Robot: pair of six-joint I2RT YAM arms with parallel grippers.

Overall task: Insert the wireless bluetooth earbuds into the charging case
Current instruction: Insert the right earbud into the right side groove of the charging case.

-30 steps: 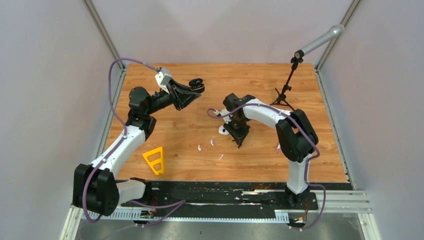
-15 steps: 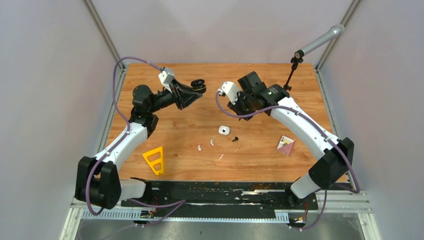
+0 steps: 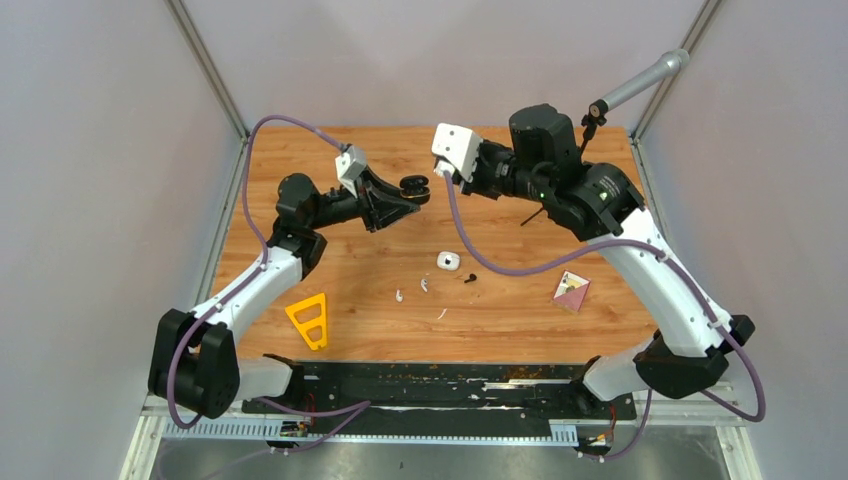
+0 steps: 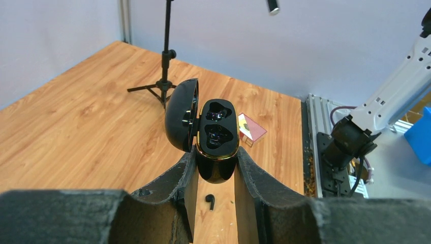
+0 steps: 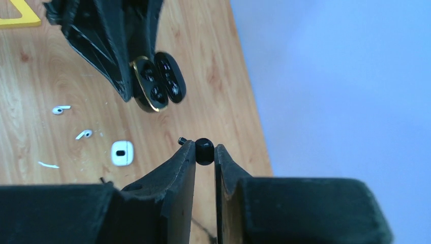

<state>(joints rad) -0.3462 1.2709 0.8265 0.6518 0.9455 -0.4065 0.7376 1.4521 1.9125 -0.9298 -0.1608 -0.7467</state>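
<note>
A glossy black charging case (image 4: 218, 133) hangs in the air with its lid swung open and both wells showing; my left gripper (image 4: 216, 153) is shut on its lower body. From above, the case (image 3: 413, 188) is over the back middle of the table. My right gripper (image 5: 205, 148) is shut on a black earbud (image 5: 204, 151), held high just right of the case (image 5: 156, 85). A second black earbud (image 3: 470, 278) lies on the wood. Two white earbuds (image 3: 399, 296) (image 3: 424, 286) lie near a shut white case (image 3: 448, 262).
A thin white sliver (image 3: 441, 314) lies in front of the white earbuds. A yellow triangle frame (image 3: 309, 320) sits front left and a small pink card (image 3: 571, 290) right. A black tripod (image 4: 163, 76) with a microphone (image 3: 640, 84) stands at the back right.
My right arm has lifted off the table with the black earbud and swung up and back, close to the case. The left arm has carried the open case slightly right.
</note>
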